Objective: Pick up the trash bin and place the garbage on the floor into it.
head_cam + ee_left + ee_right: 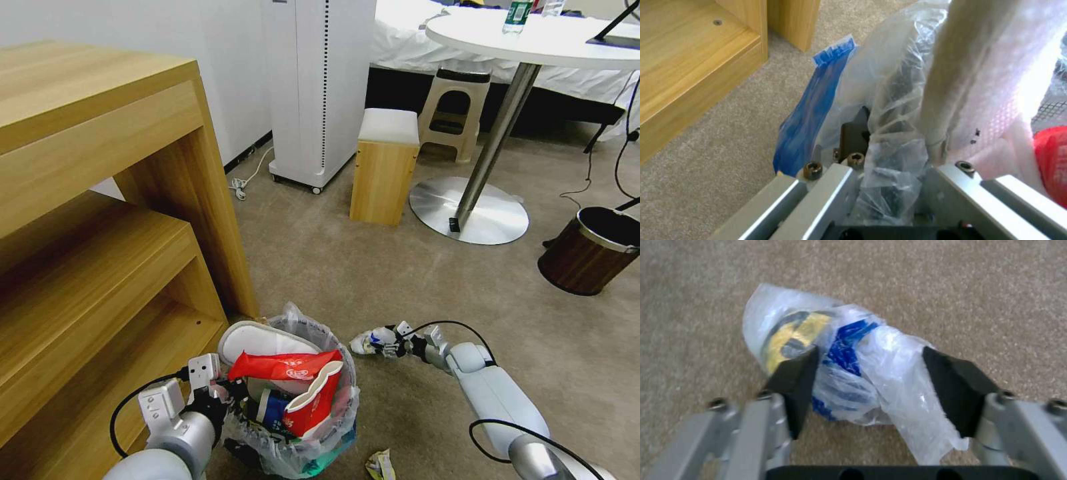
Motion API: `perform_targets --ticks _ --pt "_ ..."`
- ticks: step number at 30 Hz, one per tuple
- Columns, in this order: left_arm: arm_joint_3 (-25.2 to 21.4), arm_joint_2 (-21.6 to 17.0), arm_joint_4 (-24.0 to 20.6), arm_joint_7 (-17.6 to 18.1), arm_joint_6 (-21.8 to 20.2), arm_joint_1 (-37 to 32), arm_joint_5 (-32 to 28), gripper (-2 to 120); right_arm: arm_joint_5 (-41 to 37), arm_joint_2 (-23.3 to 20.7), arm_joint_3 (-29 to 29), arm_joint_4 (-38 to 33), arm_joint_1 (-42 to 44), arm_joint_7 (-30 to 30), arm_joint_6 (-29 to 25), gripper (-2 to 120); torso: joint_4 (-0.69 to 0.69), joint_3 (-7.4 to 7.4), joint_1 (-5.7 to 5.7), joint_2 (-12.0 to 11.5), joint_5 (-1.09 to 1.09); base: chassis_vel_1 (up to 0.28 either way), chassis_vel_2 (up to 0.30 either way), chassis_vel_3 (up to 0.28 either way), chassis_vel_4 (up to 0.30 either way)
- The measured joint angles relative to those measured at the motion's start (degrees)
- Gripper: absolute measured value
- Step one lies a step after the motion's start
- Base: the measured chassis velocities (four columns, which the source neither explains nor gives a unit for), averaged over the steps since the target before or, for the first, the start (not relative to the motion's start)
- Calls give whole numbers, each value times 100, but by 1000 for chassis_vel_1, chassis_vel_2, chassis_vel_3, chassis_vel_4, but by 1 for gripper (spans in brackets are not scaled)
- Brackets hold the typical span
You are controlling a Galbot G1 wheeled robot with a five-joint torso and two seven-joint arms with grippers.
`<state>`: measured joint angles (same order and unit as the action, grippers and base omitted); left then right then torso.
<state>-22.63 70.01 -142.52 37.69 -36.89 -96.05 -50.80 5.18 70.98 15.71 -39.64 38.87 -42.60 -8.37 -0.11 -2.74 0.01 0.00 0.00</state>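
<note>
Right gripper (867, 390) spread wide around crumpled plastic wrapper (849, 373) on carpet (973, 290), not yet squeezing. Light, soft, slippery; best pinched mid-bundle. Left gripper (885, 186) clamped on trash bin (300, 407) rim, bin nearby.

Trash bin (313, 447) base cut off (bag hides wall).

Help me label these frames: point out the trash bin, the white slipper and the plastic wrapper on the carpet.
trash bin (320, 448), head view, on its bagged lower side.
white slipper (257, 340), head view, on its upper face.
plastic wrapper (889, 373), right wrist view, on its clear middle, between the open jaws.
</note>
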Motion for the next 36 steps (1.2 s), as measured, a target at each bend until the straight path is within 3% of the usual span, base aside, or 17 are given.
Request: perform_targets --ticks 9,16,26,30,33,35,36 --pt "17 21 18 0 -2 17 5 1 173 -156 57 -63 44 -48 103 31 0 0 0 0 0 0 0 0 0" --pt "52 41 74 0 -4 46 23 1 198 -368 177 -118 130 -12 160 1 -1 0 0 0 0 0 0 0 0" --pt "51 37 83 -3 -4 52 31 1 -33 -504 229 -310 226 46 26 0 0 0 0 0 0 0 0 0 0" --pt "22 26 71 -5 -5 43 30 1 -370 -616 229 -803 370 30 -121 0 1 0 0 0 1 0 0 0 0" --pt "-10 11 65 -6 -4 39 26 1 -728 -868 216 -1555 623 11 -139 0 0 0 0 0 -1 0 0 0 0" --pt "-19 19 90 -7 -3 75 15 1 -1730 -1230 147 -2902 979 -444 -513 0 -1 0 0 0 -2 0 0 0 0" --pt "-19 19 90 -7 -3 75 15 1 -1730 -1230 147 -2902 979 -444 -513 0 -1 0 0 0 -2 0 0 0 0"
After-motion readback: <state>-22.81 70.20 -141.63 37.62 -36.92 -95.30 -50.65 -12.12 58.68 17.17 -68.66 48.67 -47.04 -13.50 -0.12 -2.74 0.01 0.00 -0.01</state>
